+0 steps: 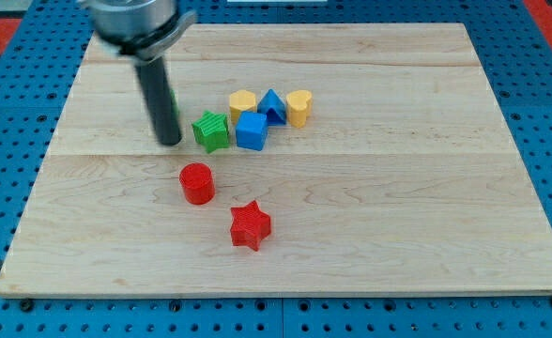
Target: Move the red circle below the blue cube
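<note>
The red circle (pixel 198 182) lies on the wooden board, left of centre. The blue cube (pixel 252 130) sits above it and to its right, in a cluster of blocks. My tip (pixel 169 142) is on the board, above and to the left of the red circle and just left of the green star (pixel 212 130). It touches neither block. A bit of green shows behind the rod (pixel 175 108); its shape is hidden.
A blue triangle (pixel 273 106) and two yellow blocks (pixel 242 102) (pixel 299 107) crowd above the blue cube. A red star (pixel 250 225) lies below and right of the red circle. The board (pixel 426 207) rests on a blue pegboard.
</note>
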